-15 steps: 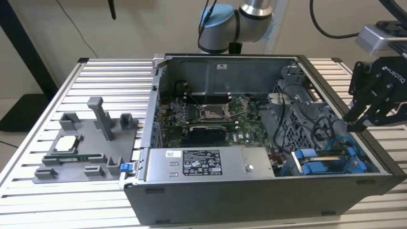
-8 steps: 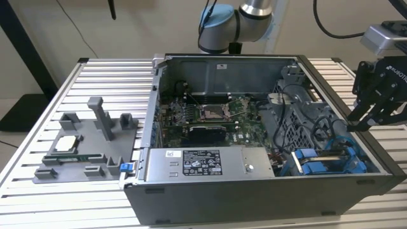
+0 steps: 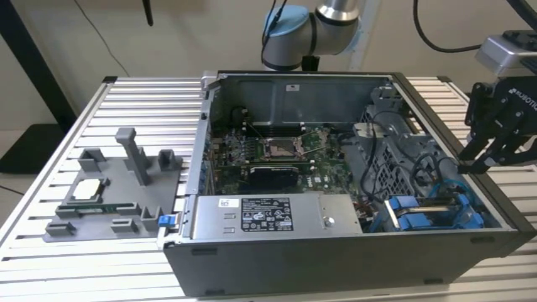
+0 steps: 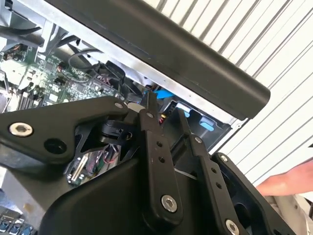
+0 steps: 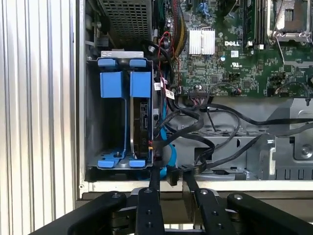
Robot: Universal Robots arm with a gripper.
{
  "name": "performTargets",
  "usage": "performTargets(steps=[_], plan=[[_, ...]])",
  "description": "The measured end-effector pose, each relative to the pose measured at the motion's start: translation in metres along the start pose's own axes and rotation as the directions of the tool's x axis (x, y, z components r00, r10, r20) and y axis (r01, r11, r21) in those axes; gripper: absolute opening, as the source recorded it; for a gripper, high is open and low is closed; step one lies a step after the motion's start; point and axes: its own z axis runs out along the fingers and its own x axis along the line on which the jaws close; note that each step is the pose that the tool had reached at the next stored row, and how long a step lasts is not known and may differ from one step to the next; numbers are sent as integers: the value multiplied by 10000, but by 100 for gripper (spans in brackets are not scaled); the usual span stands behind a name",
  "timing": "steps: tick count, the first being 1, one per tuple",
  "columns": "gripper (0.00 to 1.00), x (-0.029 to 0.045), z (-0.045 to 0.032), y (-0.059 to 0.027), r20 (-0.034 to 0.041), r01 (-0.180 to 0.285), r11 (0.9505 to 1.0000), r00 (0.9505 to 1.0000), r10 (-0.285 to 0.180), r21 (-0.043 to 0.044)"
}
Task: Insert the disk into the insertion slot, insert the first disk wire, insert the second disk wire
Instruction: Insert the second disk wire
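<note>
A: Where's the black gripper [image 3: 471, 165] at?

B: Over the side wall of the open dark-grey computer case [image 3: 336, 267], on the side twd the table's edge at the exterior view's right. The case sits on the slatted aluminium table [image 3: 75, 267].

A: Fingers?

B: In the first wrist view the two black fingers [image 5: 153, 182] are apart, w/ a narrow gap btw them and nothing plainly clamped. There's a like gap in the second wrist view, where the gripper [image 4: 165, 110] has the case rim behind it.

A: And the disk?

B: The disk [image 5: 144, 122], a hard drive framed by a bright blue plastic carrier, stands on edge inside the drive bay [image 5: 105, 132]. That's the grey sheet-metal one w/ blue trim. The disk is in the half nearer the green motherboard [image 5: 230, 63]; the other half looks hollow. In the exterior view the drive bay [image 3: 407, 211] is in the case corner nearest the gripper.

A: Wires?

B: A blue flat cable [image 5: 168, 154] curls just beside the disk, one end close to the fingertips. Can't tell if it's touching. Black cables [image 5: 195, 122] bunch next to it.

A: Anything else?

B: The grey labelled PSU box [image 3: 268, 214] is beside the bay, and so is the perforated grey cage [image 5: 124, 19]. A grey fixture block [image 3: 109, 189] w/ small parts is on the table twd the exterior view's left edge. A person's hand [image 4: 288, 183] is over the slats.
</note>
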Motion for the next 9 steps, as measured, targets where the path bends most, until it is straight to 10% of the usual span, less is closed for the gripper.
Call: performTargets(steps=[9], plan=[[100,1,38,-6,-37,98,9999,9999,-98,-48]])
